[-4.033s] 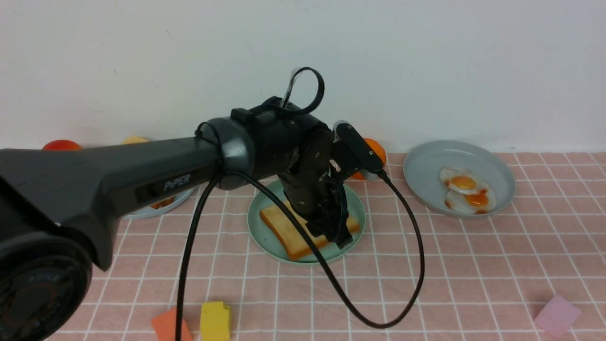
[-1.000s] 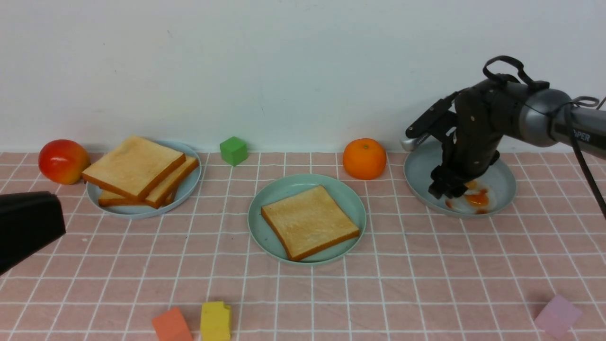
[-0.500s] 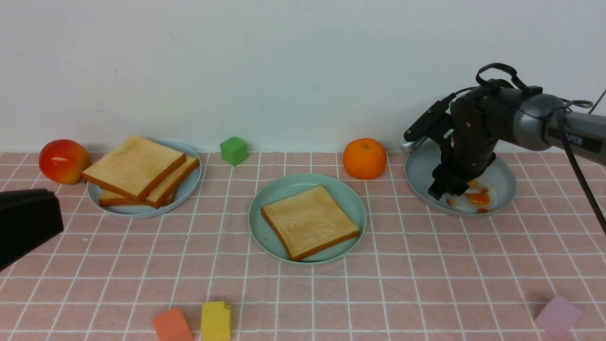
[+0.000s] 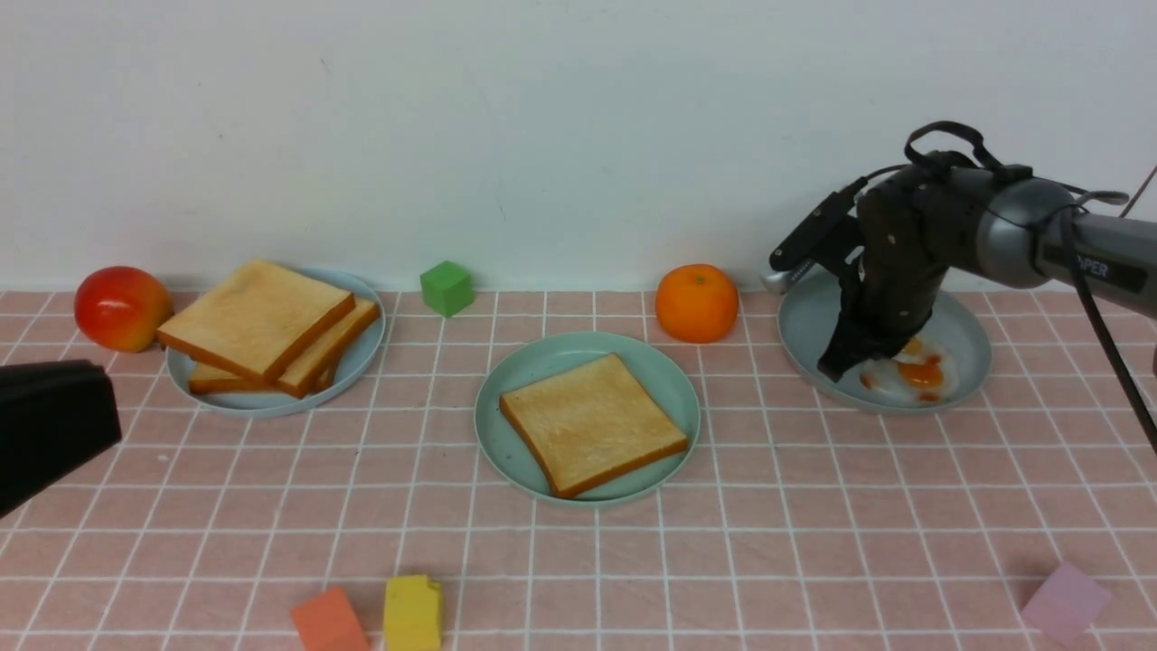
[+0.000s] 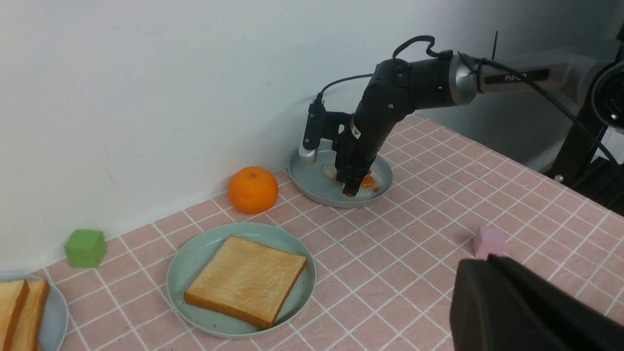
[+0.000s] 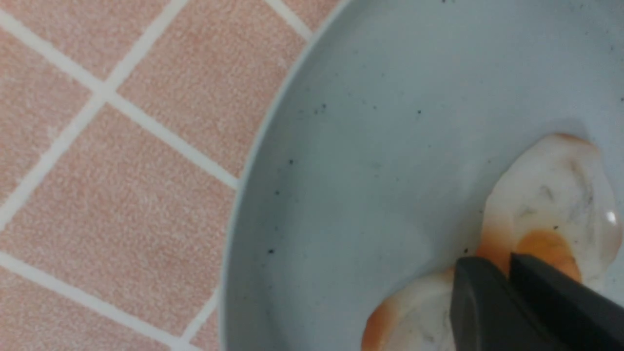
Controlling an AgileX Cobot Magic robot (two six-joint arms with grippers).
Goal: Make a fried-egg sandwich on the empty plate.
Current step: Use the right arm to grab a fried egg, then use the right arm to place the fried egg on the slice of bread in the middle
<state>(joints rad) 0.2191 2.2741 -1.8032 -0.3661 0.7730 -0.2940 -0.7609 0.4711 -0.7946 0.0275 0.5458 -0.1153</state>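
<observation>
The mint-green plate [image 4: 533, 371] [image 5: 195, 253] at the table's middle now holds one toast slice [image 4: 592, 423] [image 5: 246, 280]. At the back right, fried eggs [image 4: 922, 372] [image 6: 551, 195] lie in a grey-blue plate [image 4: 804, 316] [image 6: 370, 146]. My right gripper [image 4: 836, 366] [image 6: 509, 265] [image 5: 350, 190] points down into that plate, its jaws pressed together on the orange-tinged edge of a fried egg. My left gripper [image 4: 54, 425] [image 5: 487, 263] hangs at the left edge, shut and empty.
A pale blue plate [image 4: 366, 348] at the back left carries a stack of toast slices [image 4: 258, 316]. Along the wall sit an apple [image 4: 120, 307], a green cube [image 4: 446, 287] and an orange [image 4: 696, 303]. Orange [image 4: 327, 619], yellow [image 4: 411, 613] and pink [image 4: 1065, 601] blocks lie near the front.
My left arm has drawn back from the toast on the mint-green plate. My right gripper's jaws have closed from partly open onto the egg.
</observation>
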